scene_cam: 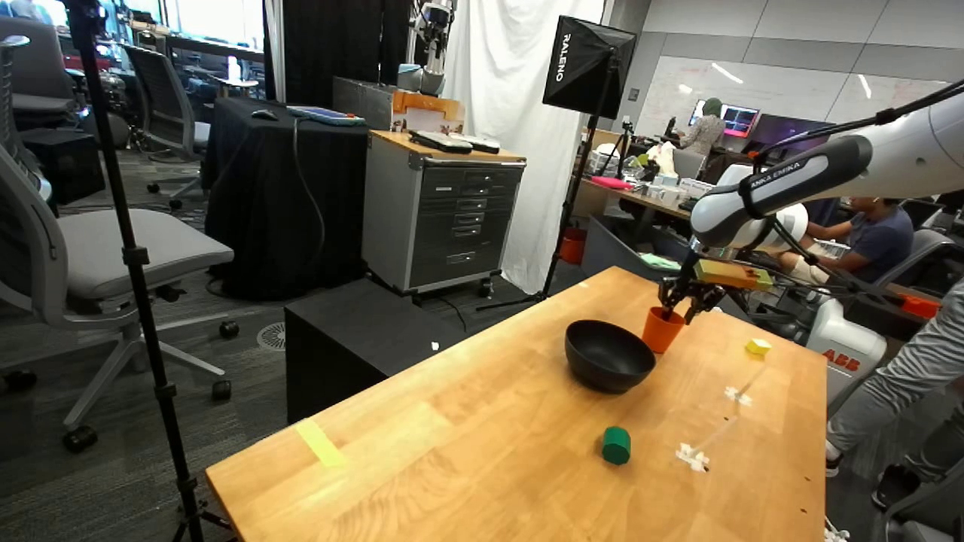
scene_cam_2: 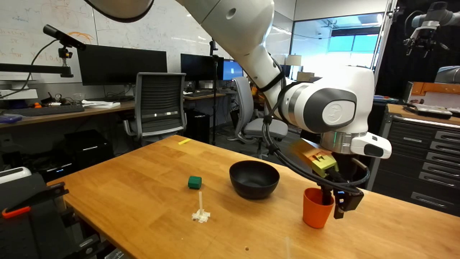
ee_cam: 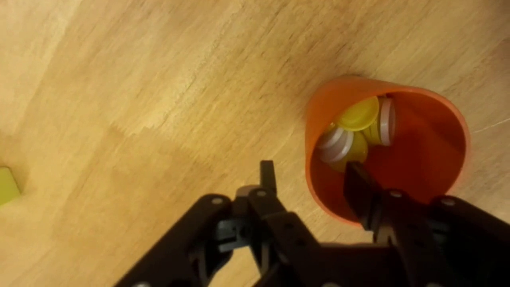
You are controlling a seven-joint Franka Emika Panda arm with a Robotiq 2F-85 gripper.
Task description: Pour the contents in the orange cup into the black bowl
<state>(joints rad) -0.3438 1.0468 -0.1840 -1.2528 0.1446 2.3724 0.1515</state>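
One finger (ee_cam: 360, 191) of the gripper (ee_cam: 310, 171) reaches down into the orange cup (scene_cam_2: 316, 214) and its mate stands outside; the jaws are apart, unclenched, with the cup's wall between them. Yellow and white pieces (ee_cam: 359, 114) lie in the cup, near the inner fingertip. The black bowl (scene_cam_2: 254, 187) sits close to the gripper, past the cup from the outer finger; the green block (scene_cam_2: 194, 182) lies farther off.

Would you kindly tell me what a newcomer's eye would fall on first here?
Probably the bright orange cup on the wooden table, with the robot's open hand straddling its rim. Then the black bowl beside it, not touching. In the wrist view, yellow and pale pieces show inside the cup.
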